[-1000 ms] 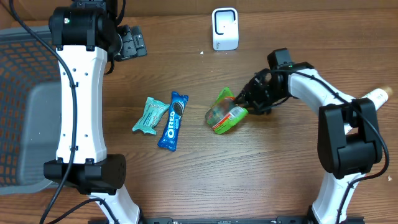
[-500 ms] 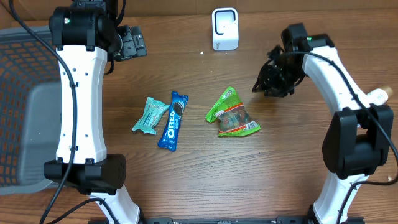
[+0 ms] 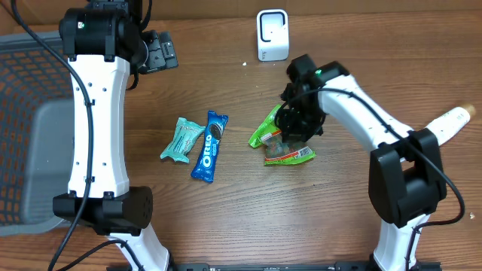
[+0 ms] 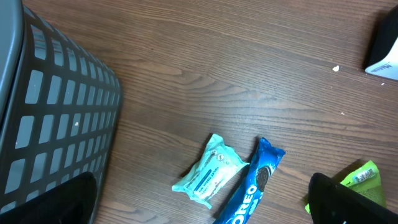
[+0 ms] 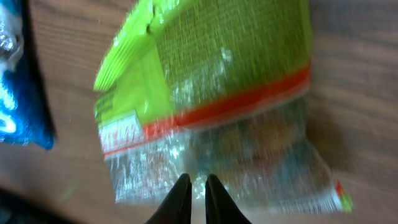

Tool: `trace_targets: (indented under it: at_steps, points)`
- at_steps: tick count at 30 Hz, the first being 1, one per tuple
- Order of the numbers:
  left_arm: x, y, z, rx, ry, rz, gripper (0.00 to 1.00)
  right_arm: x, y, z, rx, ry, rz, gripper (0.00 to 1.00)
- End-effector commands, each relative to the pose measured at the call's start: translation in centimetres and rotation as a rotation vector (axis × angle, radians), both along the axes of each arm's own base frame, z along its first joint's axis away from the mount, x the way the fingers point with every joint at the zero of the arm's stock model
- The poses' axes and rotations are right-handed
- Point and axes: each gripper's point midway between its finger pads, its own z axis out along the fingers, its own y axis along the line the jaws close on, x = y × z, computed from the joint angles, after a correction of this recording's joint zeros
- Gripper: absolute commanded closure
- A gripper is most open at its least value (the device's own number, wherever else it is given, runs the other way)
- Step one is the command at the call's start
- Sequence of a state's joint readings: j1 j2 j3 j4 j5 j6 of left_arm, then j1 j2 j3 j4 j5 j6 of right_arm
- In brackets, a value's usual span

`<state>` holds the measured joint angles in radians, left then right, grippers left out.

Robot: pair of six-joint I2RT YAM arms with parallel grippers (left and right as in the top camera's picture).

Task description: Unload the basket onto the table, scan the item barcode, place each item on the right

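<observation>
**Position of item.** The snack bag (image 3: 280,139) lies flat near the middle of the table (image 3: 226,218). Its green end points toward the scanner (image 3: 272,35), which stands well apart by the far edge.

**Tools.** The right gripper (image 3: 297,124) is down over the bag's middle. Its fingers are drawn almost together, with only a sliver between them. Whether any wrapper is caught there cannot be told. The left gripper (image 3: 154,51) hangs high at the far left, spread wide and carrying nothing.

**Clearances.**
- Bare wood runs between the bag and the scanner.
- Bare wood lies in front of the bag, toward the near edge.
- A narrow strip of wood separates the bag from the cookie pack (image 3: 209,145) on its left.
- The cookie pack lies just beside a pale teal packet (image 3: 181,139).
- A mesh basket (image 3: 22,128) occupies the left margin.

**Differences between views.**
- The right wrist view alone shows the right gripper (image 5: 198,180) tips over the bag's (image 5: 211,93) clear window, below a red stripe. The overhead arm hides this.
- The left wrist view shows the basket (image 4: 56,112) wall close up, the teal packet (image 4: 208,174), the cookie pack (image 4: 252,186), a corner of the bag (image 4: 357,180) and the scanner's (image 4: 382,50) edge.
</observation>
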<state>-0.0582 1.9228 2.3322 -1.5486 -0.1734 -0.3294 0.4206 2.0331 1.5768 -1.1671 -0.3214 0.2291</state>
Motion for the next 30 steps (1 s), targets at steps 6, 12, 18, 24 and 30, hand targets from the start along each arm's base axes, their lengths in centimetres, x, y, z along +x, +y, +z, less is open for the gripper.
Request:
trace_targets:
  at_steps: [6,12,18,24,30]
  points:
    - [0.0,0.3,0.0,0.018,0.003,-0.007,0.0,1.2,-0.5,-4.0,-0.093,-0.058,-0.088,0.7]
    - [0.0,0.3,0.0,0.018,0.003,-0.007,0.0,0.9,0.1,-5.1,-0.061,-0.037,-0.031,0.37]
    - [0.0,0.3,0.0,0.018,0.003,-0.007,0.0,3.8,0.8,-4.1,-0.004,-0.173,0.077,0.18]
    - [0.0,0.3,0.0,0.018,0.003,-0.008,0.0,5.7,1.3,-0.6,0.048,-0.223,0.122,0.09]
    - [0.0,0.2,0.0,0.018,0.003,-0.008,0.0,4.6,3.9,5.1,0.177,-0.157,0.112,0.34]
